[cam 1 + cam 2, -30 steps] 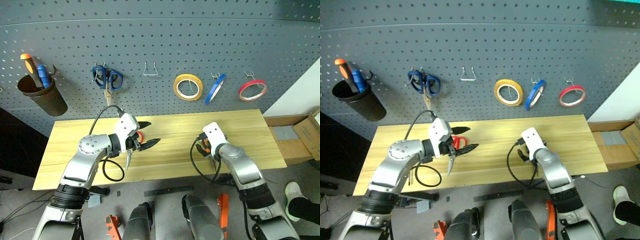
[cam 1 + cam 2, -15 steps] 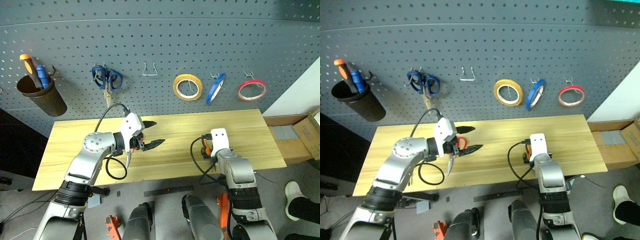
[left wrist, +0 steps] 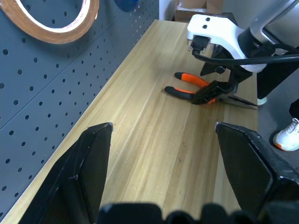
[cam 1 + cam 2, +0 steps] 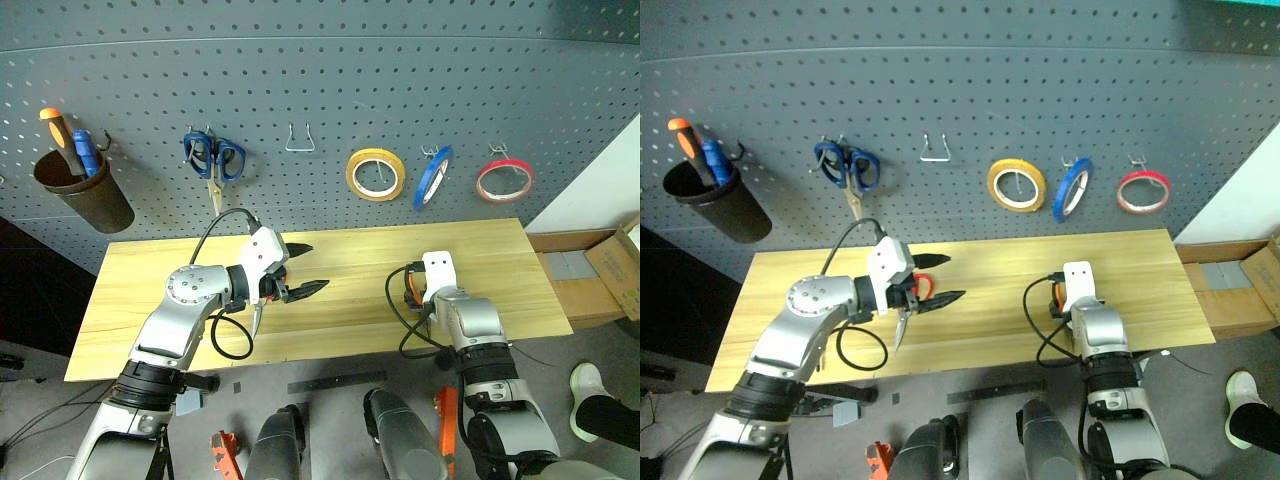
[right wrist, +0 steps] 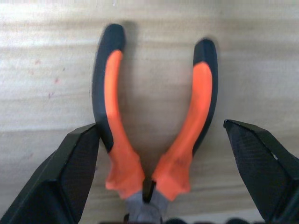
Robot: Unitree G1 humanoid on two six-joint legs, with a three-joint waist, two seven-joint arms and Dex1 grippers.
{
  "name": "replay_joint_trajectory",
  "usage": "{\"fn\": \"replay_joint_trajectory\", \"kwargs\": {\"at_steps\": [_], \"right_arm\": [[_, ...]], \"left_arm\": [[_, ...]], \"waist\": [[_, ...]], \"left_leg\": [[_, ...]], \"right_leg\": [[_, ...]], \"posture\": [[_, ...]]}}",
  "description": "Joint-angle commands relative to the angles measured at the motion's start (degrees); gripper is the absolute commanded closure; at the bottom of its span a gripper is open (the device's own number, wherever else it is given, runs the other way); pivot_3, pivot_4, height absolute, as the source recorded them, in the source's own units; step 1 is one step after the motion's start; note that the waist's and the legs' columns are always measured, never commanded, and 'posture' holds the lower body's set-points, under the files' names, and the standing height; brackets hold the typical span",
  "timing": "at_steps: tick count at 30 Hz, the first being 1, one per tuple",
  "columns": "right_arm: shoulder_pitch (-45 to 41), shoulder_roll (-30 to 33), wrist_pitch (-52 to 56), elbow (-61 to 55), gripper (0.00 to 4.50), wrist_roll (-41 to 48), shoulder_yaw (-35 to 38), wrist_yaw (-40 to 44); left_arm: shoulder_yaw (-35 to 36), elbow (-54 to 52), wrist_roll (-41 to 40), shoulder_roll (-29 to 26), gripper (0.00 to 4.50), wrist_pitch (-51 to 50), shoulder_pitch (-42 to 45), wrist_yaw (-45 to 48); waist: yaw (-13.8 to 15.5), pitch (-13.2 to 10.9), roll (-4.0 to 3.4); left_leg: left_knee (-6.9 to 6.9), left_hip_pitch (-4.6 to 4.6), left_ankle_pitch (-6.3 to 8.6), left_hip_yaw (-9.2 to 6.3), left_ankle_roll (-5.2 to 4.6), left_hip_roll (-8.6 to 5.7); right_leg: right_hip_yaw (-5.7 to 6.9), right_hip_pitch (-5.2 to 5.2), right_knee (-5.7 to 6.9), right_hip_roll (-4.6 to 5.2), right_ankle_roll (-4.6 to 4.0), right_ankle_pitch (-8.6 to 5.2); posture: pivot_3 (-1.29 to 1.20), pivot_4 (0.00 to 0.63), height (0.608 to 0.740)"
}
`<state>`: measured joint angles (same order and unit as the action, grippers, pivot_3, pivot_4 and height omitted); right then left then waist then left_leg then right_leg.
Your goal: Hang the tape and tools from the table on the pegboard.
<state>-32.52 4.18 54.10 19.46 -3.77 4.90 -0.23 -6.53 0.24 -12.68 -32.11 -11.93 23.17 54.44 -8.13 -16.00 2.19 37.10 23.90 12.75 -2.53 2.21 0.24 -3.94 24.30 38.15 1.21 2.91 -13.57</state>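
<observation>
open right pincer (image 5: 154, 186) straddles pliers (image 5: 154, 126) on table (image 4: 350, 320).

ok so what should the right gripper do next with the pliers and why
Probably lower a little and close. The right gripper is open, its fingers on either side of the pliers, which lie flat on the table and are not yet gripped.

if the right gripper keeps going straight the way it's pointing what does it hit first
Most likely the pliers. The open right gripper points down at them, its fingers straddling the orange-and-black handles lying on the table. How much gap remains is unclear.
</observation>
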Motion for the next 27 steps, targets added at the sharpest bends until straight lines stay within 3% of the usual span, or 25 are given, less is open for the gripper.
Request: {"fn": "replay_joint_trajectory", "kwargs": {"at_steps": [1,8,18,27], "right_arm": [[0.1,0.4,0.7,1.4,0.20,0.4,-0.2,-0.1],[0.7,-1.1,4.0,0.7,1.92,1.8,0.4,-0.4],[1.6,-2.2,0.8,-5.9,2.00,1.4,-4.9,2.3],[10.5,-3.6,3.3,-36.4,2.04,1.9,-17.4,6.6]], "left_arm": [[0.2,-0.5,0.1,0.2,0.70,1.4,0.5,0.1],[0.5,-0.4,0.1,0.0,0.70,1.5,-0.1,0.1],[3.4,-1.9,-1.7,-0.3,0.70,-0.9,-2.1,-1.7],[15.8,-4.4,-8.2,-1.6,0.70,-7.3,-8.3,-7.7]], "waist": [[0.0,0.1,0.00],[0.0,0.2,0.05],[-0.1,0.4,0.09],[0.0,0.4,0.08]], "left_leg": [[0.00,-0.01,0.00,0.00,0.00,0.01],[0.00,-0.02,0.00,0.01,0.00,0.00],[-0.01,-0.04,0.00,0.00,0.00,0.04],[-0.07,0.02,0.01,-0.23,0.01,0.12]], "right_leg": [[0.01,-0.01,0.00,0.00,0.00,0.00],[0.01,-0.03,-0.01,-0.01,0.00,0.00],[0.00,-0.03,-0.02,-0.03,0.00,0.00],[0.01,0.07,-0.05,-0.06,0.01,-0.01]], "posture": [[-0.17,0.230,0.740],[-0.18,0.229,0.740],[-0.17,0.226,0.740],[-0.16,0.226,0.740]]}}
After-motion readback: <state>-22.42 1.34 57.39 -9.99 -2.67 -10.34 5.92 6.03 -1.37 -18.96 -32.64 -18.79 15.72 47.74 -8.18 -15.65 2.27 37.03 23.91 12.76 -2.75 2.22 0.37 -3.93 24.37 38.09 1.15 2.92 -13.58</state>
